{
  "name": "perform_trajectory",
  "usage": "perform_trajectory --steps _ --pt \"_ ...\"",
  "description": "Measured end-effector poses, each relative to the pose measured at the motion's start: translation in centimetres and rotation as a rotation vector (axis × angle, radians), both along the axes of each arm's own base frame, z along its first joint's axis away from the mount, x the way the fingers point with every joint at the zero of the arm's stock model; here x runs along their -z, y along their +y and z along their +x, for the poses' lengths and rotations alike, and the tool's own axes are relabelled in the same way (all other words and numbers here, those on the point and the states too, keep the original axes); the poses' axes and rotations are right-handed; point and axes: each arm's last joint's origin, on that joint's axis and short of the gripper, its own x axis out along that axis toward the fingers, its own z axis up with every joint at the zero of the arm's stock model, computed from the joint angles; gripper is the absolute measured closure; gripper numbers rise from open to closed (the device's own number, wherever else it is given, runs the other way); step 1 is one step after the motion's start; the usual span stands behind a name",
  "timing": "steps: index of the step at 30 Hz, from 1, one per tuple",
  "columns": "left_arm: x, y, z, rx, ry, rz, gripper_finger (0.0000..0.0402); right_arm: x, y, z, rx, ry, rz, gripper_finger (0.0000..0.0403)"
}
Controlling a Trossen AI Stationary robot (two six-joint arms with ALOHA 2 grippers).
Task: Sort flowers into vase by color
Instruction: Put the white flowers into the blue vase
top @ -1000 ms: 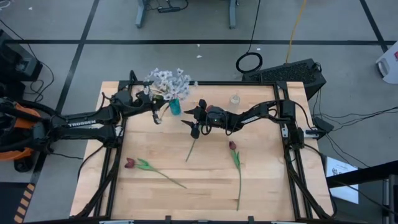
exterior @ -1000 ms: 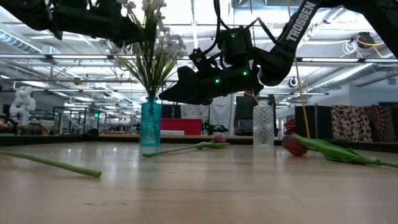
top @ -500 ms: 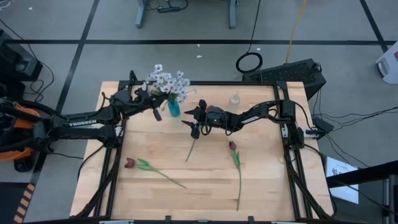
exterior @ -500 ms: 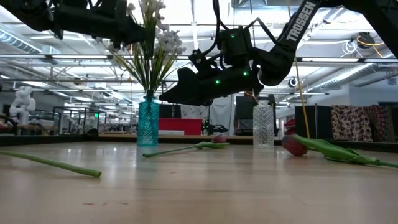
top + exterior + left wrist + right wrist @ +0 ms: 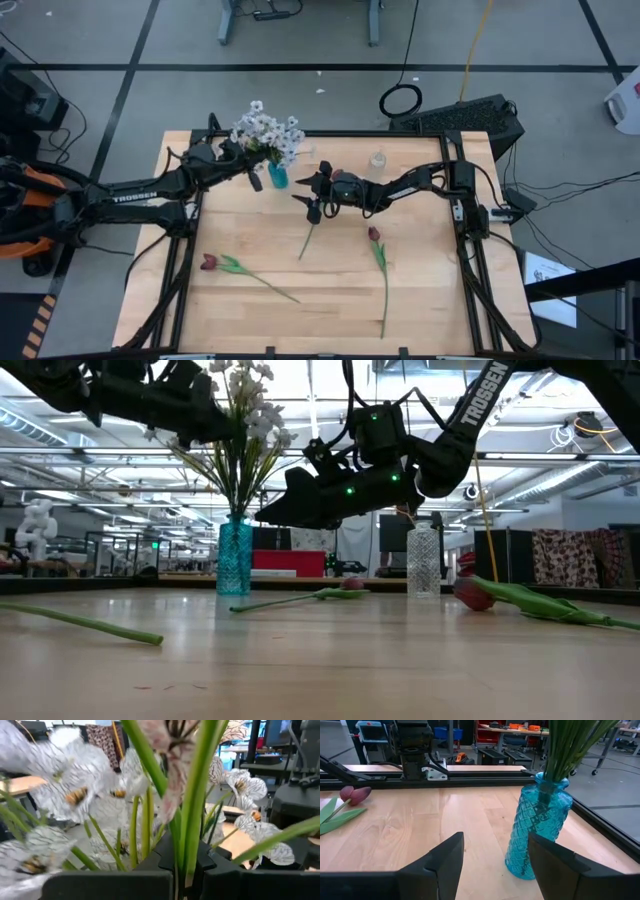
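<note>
The left gripper (image 5: 180, 870) pinches a white spray's stem (image 5: 192, 815) above the blue vase (image 5: 279, 175); the right gripper (image 5: 495, 855) waits with fingers apart. 3 tulips (image 5: 375, 235) lie on the table (image 5: 430, 300): light, limp, probably best gripped mid-stem.

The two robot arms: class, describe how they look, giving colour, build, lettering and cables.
Both the left arm and the right arm are dark and slim-jointed, with white TROSSEN lettering. The right gripper has broad black fingers. Green lights glow on the right wrist, and black cables run along it.
</note>
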Motion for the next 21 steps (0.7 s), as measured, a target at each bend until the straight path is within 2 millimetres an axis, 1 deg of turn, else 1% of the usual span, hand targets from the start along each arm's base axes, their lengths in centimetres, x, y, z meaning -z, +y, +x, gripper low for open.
perform_trajectory --steps 12,21 --pt "1.6 0.5 1.2 0.000 0.080 -0.035 0.0388 0.2 0.0 0.0 0.000 0.023 0.003 0.0193" --pt "2.1 0.6 1.5 0.002 0.102 -0.045 0.0388 0.4 0.0 -0.1 0.000 0.045 0.007 0.0193"
